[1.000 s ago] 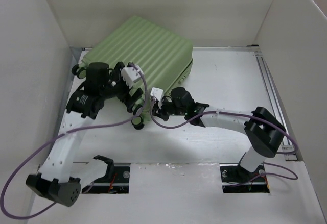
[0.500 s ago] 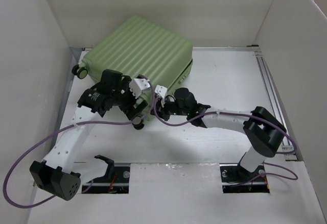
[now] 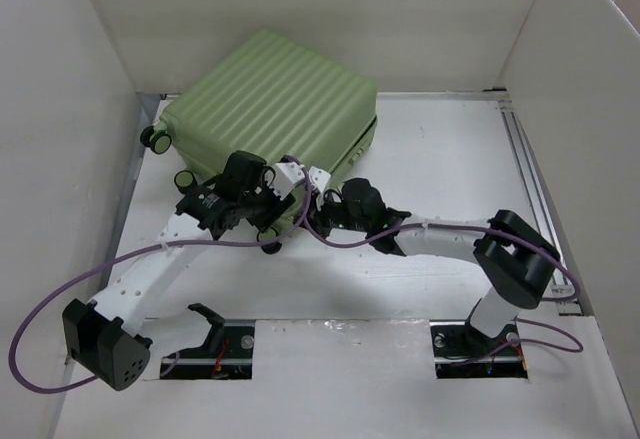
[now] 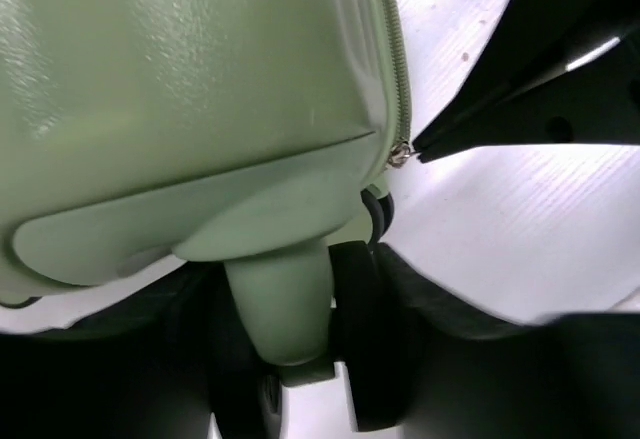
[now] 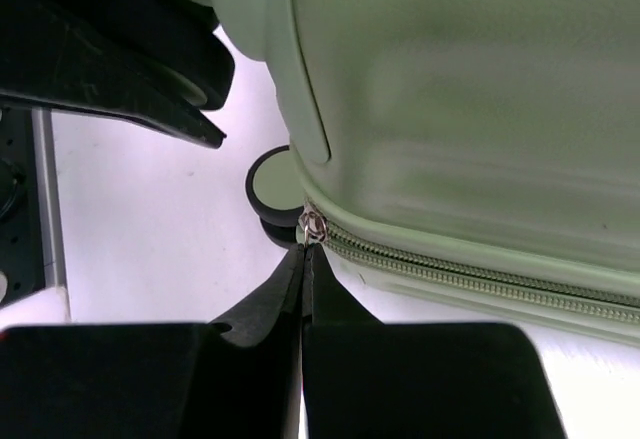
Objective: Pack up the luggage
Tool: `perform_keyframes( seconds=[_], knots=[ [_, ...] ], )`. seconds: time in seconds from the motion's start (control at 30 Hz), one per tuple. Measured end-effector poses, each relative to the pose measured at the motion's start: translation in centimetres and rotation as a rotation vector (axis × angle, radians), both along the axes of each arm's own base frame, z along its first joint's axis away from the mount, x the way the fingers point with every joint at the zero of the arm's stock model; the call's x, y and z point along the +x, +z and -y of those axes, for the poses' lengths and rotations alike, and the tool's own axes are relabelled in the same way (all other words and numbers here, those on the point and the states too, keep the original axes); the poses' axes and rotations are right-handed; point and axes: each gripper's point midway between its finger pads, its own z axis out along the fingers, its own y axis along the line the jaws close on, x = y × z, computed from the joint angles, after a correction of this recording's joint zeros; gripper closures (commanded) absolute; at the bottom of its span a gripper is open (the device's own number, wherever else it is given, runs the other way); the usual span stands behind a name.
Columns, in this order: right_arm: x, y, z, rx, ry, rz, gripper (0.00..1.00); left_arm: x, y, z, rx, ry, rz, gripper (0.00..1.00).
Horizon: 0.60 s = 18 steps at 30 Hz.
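Since a second ago my left arm has swung down off the shell toward the near corner of the luggage (image 3: 275, 99), and the right gripper (image 5: 303, 259) has stayed in place there. The case lies flat and closed at the far left of the table (image 3: 440, 159), ribbed side up, back edge close to the rear wall.

My right fingers are pinched together on the zipper pull (image 5: 312, 224), which sits where the zipper (image 5: 470, 279) ends at the corner. The left gripper (image 3: 268, 221) straddles the corner wheel (image 4: 358, 359); its fingers look closed on the caster stem in the wrist view.

I judge the shell stiff, smooth and slick, too broad for either gripper to span. The caster and its stem are a firmer hold for bracing. The pull is small and likely to slip, so it wants a steady draw along the track while the case is kept from sliding
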Motion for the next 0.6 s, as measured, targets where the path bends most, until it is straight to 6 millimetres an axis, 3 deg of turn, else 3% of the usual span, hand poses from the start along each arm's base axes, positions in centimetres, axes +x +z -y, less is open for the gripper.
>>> perform_keyframes(
  seconds=[0.03,0.2,0.37,0.5,0.6],
  knots=[
    [0.0,0.0,0.0,0.000,-0.011,-0.002,1.00,0.2,0.0,-0.2,-0.001,0.030,0.002,1.00],
    [0.3,-0.3,0.4,-0.026,-0.074,-0.010,1.00,0.4,0.2,-0.2,-0.004,0.049,0.012,1.00],
    [0.9,0.3,2.4,-0.068,-0.196,0.003,1.00,0.2,0.6,-0.3,-0.001,0.044,0.019,1.00],
    [2.9,0.5,4.7,-0.083,-0.283,0.000,1.00,0.2,0.8,-0.5,0.007,0.034,0.029,1.00],
    [6.0,0.3,7.3,-0.088,-0.374,-0.012,1.00,0.1,0.8,-0.6,0.011,0.030,0.029,1.00]
  ],
)
